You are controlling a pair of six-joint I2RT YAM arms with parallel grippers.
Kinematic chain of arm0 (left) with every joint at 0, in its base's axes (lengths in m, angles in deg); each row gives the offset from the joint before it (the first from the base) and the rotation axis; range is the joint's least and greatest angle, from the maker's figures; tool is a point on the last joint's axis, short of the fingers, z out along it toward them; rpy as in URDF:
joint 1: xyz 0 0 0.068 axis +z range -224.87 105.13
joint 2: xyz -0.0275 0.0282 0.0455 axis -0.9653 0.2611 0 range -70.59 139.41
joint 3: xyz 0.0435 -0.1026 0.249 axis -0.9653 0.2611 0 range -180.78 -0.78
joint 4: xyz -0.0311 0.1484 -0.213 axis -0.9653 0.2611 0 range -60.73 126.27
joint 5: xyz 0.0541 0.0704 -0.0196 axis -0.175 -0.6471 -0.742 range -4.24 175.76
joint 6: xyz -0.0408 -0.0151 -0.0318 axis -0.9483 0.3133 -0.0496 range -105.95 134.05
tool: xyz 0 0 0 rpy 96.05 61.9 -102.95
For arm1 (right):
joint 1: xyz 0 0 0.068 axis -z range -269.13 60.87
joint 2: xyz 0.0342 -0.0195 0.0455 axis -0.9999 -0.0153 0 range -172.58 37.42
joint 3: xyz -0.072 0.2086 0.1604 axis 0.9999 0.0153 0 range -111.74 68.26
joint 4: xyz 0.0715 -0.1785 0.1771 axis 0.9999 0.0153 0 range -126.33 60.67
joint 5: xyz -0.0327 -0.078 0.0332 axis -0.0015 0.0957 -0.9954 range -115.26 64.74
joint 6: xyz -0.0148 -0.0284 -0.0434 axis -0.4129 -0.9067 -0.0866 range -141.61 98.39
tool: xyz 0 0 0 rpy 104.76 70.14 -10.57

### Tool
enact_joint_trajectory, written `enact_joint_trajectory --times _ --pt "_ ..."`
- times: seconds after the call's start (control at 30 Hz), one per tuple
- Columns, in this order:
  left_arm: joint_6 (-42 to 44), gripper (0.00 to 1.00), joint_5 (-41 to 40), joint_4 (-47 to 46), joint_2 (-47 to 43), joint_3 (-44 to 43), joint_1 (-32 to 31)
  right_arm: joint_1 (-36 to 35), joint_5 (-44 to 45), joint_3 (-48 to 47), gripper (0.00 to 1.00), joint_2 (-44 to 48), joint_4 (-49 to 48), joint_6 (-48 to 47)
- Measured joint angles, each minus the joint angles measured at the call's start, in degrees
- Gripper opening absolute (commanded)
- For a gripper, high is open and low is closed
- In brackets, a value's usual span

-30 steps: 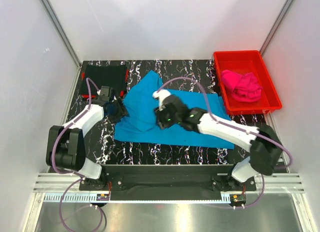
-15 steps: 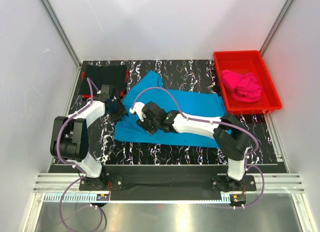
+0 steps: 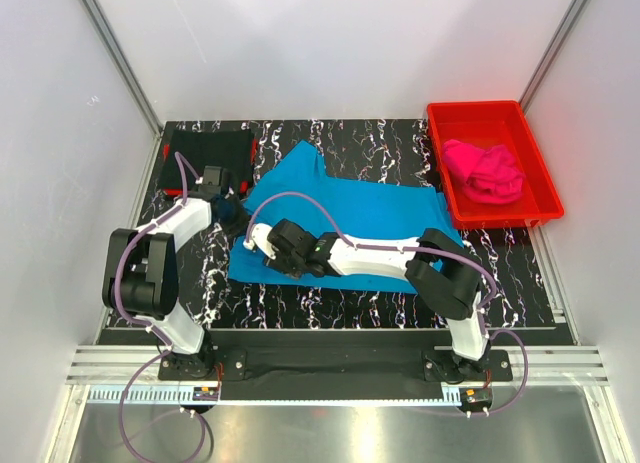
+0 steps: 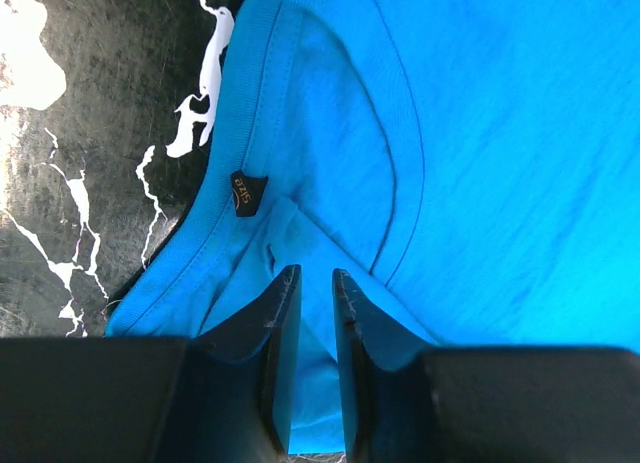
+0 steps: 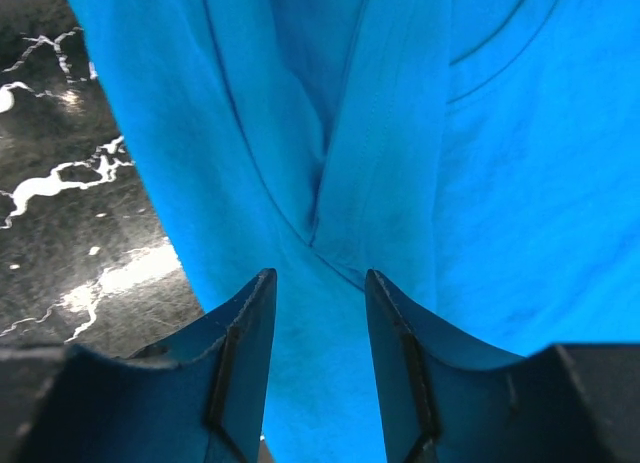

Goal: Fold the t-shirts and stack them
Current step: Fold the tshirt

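The turquoise t-shirt (image 3: 370, 208) lies unfolded mid-table. The pink t-shirt (image 3: 483, 171) sits crumpled in the red bin (image 3: 500, 110). Only the black t-shirt (image 3: 205, 148) (far-left corner) is folded. The right gripper (image 5: 320, 275) hangs spread over turquoise cloth. The left gripper (image 4: 314, 275) has close-set jaws straddling a collar fold; I cannot tell if they pinch it. Only its wrist view shows the size tag (image 4: 246, 191).

A robotics lab test cell: white panel walls (image 3: 300, 43), aluminium frame rails (image 3: 330, 368), a black marbled tabletop (image 3: 370, 143).
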Motion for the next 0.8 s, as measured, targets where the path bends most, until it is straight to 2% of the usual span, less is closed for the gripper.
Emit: enact_joint_trajectory --times 0.1,0.23,0.53,0.57,0.7,0.8 --pt "0.1 0.39 0.0 0.0 0.1 0.0 0.0 0.0 0.8 0.0 0.47 -0.1 -0.2 -0.7" --pt "0.0 0.48 -0.8 0.7 0.3 0.0 0.0 -0.1 1.9 0.0 0.37 -0.6 -0.5 -1.5" --pt "0.0 0.51 -1.7 0.9 0.3 0.0 0.5 -0.2 5.3 -0.8 0.36 -4.1 -1.8 -1.6" --pt "0.0 0.51 -1.7 0.8 0.5 0.0 0.7 -0.2 5.9 -0.8 0.22 -4.1 -1.8 -1.6" --pt "-0.2 0.48 -1.5 0.2 2.0 -0.5 1.3 -0.3 8.0 -0.8 0.00 -4.2 -2.5 -1.8" --pt "-0.4 0.39 -0.9 -1.0 3.1 -0.6 1.7 -0.3 10.1 -0.8 0.00 -4.2 -3.2 -1.6"
